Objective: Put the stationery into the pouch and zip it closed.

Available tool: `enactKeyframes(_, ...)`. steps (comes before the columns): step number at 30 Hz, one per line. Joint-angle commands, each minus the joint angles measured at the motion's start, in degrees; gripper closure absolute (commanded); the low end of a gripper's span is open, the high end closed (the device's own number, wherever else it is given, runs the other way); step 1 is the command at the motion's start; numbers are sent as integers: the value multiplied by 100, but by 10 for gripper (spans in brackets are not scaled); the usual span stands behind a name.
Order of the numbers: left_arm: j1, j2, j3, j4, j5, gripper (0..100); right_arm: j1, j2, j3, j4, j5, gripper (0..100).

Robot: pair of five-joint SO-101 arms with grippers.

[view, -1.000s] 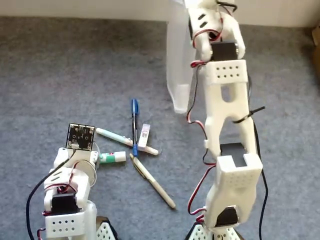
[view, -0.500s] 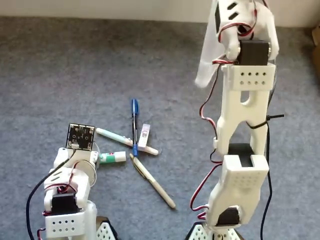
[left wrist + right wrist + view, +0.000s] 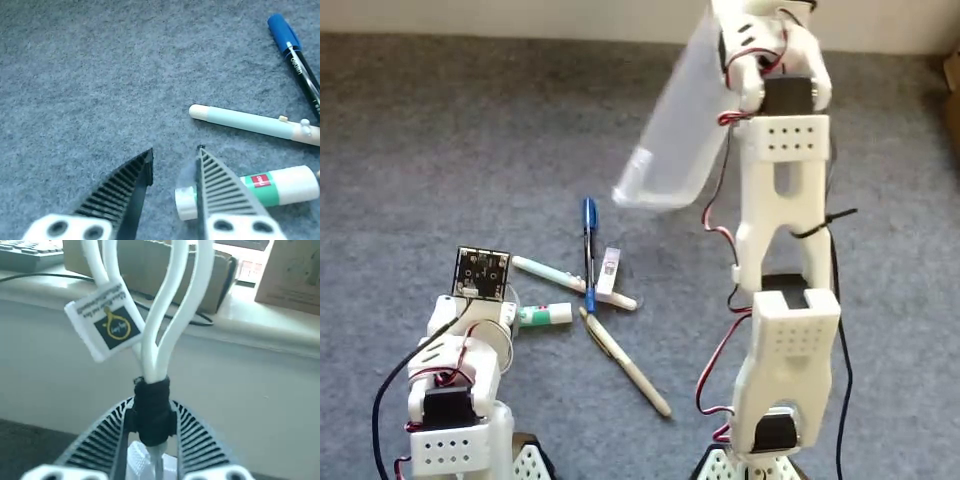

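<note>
Clear pouch [image 3: 670, 150] at the back, near the middle, right jaws tight on its pull [image 3: 152, 410]. Glue stick [image 3: 545, 315] lies sideways, just right of your part-open left jaws.

Left end effector [image 3: 175, 150] agape, right end effector [image 3: 151, 412] clamped.

— What moved?
— The right arm [image 3: 778, 190]. A second ago it leaned toward the middle, then it swung out to the right, and now it is back toward the middle.
— And the pouch [image 3: 675, 135]?
— It hung straight down beside that arm. Now it slants outward, its lower end closer to the blue pen [image 3: 589, 240].
</note>
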Motion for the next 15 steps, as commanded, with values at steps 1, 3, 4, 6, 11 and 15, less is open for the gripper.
enactKeyframes(1,-48,-57,101,-97,-9,853,-286,-163,-57,514,-62,994)
enactKeyframes(3,-48,-57,101,-97,-9,853,-426,-207,-154,1253,-62,994)
enactKeyframes(4,-48,-57,101,-97,-9,853,-488,-242,-365,1640,-62,994)
enactKeyframes(6,-48,-57,101,-97,-35,853,-549,-356,-760,2492,-62,994)
enactKeyframes(11,-48,-57,-40,202,-44,849,-699,-400,-1807,4593,-62,994)
enactKeyframes(15,-75,-57,-418,703,-53,848,-787,-382,-2703,5851,-607,994)
